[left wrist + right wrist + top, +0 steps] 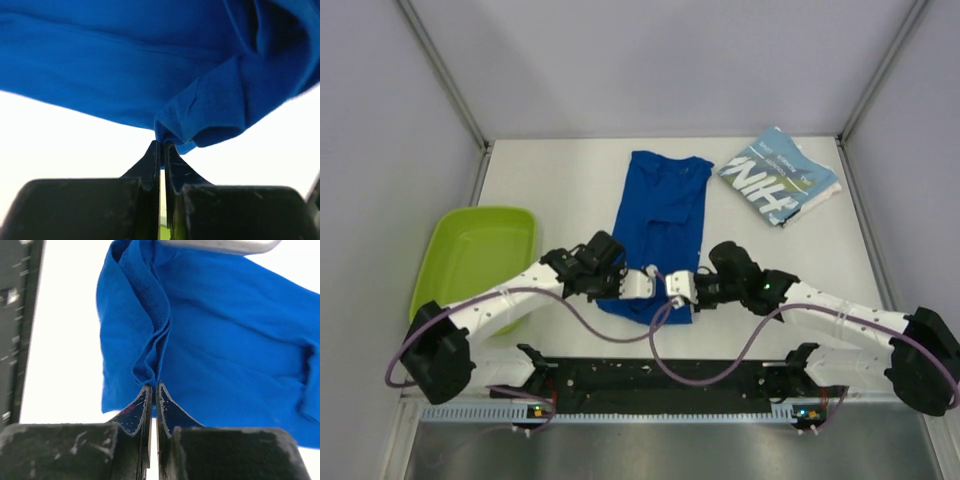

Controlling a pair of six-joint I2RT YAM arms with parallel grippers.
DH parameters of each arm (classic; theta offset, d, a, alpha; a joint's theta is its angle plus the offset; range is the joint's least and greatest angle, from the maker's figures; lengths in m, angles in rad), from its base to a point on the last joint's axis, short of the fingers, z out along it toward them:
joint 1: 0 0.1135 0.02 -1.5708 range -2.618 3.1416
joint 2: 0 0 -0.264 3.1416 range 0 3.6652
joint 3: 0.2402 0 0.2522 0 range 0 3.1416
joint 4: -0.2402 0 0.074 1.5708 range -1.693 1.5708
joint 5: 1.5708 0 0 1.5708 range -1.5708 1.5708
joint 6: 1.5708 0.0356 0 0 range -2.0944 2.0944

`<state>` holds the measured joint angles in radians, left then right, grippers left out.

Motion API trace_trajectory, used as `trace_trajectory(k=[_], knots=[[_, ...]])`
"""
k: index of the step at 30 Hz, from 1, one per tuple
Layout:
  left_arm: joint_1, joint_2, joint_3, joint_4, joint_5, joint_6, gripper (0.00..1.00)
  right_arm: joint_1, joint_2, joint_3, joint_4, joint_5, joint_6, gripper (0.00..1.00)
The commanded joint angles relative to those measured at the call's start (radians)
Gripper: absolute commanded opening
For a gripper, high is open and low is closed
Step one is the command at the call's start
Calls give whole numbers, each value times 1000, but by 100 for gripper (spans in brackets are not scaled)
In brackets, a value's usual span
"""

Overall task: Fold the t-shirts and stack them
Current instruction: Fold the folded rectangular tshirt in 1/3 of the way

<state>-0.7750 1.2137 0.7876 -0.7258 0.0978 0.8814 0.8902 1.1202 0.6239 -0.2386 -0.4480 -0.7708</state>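
Note:
The royal blue t-shirt (658,225) lies lengthwise in the middle of the table, folded narrow, its print hidden. My left gripper (642,283) is shut on its near left hem, seen in the left wrist view (162,144) pinching a bunched corner of the blue cloth (200,115). My right gripper (677,286) is shut on the near right hem, seen in the right wrist view (152,385) pinching a fold of the cloth (225,355). The lighter teal-blue t-shirt (777,176) with white lettering lies folded at the back right.
A lime-green plastic tub (475,255) stands at the left, beside the left arm. Grey walls enclose the table on the left, back and right. A black rail (660,378) runs along the near edge between the arm bases.

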Motion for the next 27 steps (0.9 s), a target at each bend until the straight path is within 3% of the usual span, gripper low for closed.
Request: trace_trajectory(k=[1, 6, 14, 27], knots=[[97, 124, 174, 157, -58, -108, 0, -132, 9, 16, 314, 15, 133, 0], [206, 332, 378, 157, -32, -137, 0, -286, 127, 10, 522, 48, 157, 0], [238, 563, 561, 135, -52, -140, 0, -393, 317, 82, 627, 120, 148, 0], [261, 727, 680, 112, -73, -180, 0, -450, 467, 129, 613, 158, 97, 0]])
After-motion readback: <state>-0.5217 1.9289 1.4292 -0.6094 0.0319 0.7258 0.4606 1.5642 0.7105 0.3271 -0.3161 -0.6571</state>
